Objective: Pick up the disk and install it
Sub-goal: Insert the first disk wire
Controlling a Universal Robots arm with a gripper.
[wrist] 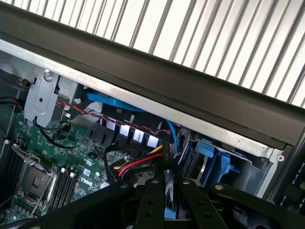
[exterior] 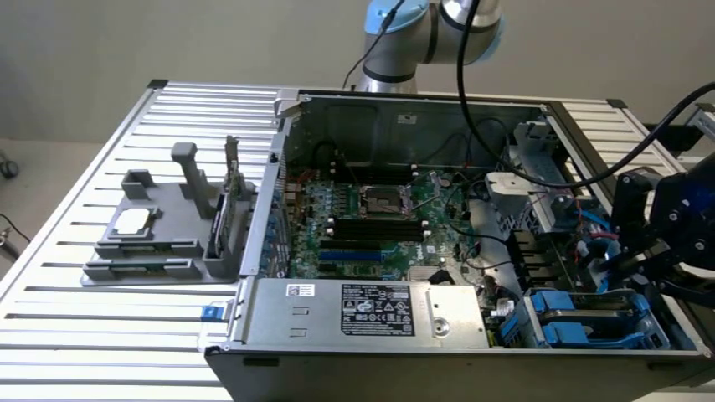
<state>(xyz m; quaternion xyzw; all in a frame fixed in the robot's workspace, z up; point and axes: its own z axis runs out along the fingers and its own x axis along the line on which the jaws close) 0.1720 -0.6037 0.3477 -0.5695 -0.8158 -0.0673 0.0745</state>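
Black gripper linkages are seen nearest the wrist camera, closed to a narrow gap. No held disk is seen there. Only the black fingers run straight out from the wrist. Just past the fingertips, a bundle of red, yellow and black cables is draped beside the drive bay, where moulded blue plastic is set against the dark sheet-metal rim of the case.

The wider setting is supplied by the exterior view. Well apart from the gripper, at that view's left, a gray moulded tray with upright posts is set on the table of ribbed aluminium slats. Closer to the gripper, the green motherboard is laid bare inside the open case. A boxy silver power supply with a printed label is fixed along the near wall. At the view's right, the gripper is poised just above the drive bay. Blue plastic framing a flat silver face is seen directly beneath it, and how much of that belongs to the disk cannot be told.
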